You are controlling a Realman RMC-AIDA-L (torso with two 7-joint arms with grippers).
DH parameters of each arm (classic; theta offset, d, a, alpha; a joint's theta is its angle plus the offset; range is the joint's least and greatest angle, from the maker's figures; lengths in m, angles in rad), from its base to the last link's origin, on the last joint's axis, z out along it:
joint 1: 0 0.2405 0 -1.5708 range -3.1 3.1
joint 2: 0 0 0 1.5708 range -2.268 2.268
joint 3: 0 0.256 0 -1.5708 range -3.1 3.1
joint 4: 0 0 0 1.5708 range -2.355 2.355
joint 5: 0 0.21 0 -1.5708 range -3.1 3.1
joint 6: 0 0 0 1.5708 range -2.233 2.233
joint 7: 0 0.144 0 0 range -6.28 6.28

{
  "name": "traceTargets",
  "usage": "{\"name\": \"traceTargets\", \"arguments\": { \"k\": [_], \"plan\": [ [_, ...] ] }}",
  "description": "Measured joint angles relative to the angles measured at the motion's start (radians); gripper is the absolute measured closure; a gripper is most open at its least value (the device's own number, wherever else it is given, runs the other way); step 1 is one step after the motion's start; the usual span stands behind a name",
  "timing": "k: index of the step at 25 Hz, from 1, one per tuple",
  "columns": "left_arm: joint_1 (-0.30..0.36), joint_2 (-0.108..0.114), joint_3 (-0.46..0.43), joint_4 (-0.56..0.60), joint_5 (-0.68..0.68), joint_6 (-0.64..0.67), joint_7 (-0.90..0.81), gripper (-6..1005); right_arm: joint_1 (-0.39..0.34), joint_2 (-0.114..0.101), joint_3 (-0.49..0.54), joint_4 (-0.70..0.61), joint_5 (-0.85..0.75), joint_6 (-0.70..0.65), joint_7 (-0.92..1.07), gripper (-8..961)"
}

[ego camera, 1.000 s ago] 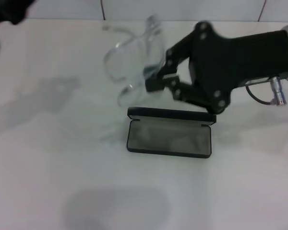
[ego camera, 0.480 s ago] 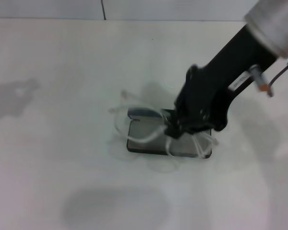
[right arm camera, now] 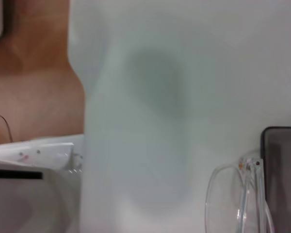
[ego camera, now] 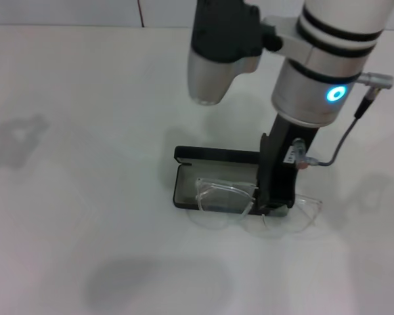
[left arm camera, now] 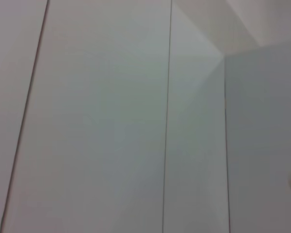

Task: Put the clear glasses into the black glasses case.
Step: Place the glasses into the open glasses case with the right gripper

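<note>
- The left end effector is out of view, moving.
- The case lies open on the bench.
- The glasses hang from the right end effector, above its near rim.
- The right end effector stands at their bridge; it most likely grips them.
- Placing step; next, seat the glasses fully inside.

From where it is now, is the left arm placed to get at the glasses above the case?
Probably not. The left arm is out of the head view, and its wrist camera shows only blank wall panels. The right gripper holds the clear glasses over the black glasses case, blocking the top.
</note>
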Motion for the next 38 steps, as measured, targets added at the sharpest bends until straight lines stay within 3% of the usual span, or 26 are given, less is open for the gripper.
{"name": "traceTargets", "arguments": {
  "k": [15, 38],
  "plan": [
    [0.051, 0.008, 0.000, 0.001, 0.094, 0.007, 0.032, 841, 0.062, 0.000, -0.215, 0.080, -0.014, 0.175, 0.099, 889],
    [0.051, 0.003, -0.002, -0.009, 0.152, 0.013, 0.073, 842, 0.096, 0.000, -0.329, 0.132, -0.059, 0.296, 0.056, 889]
  ]
}}
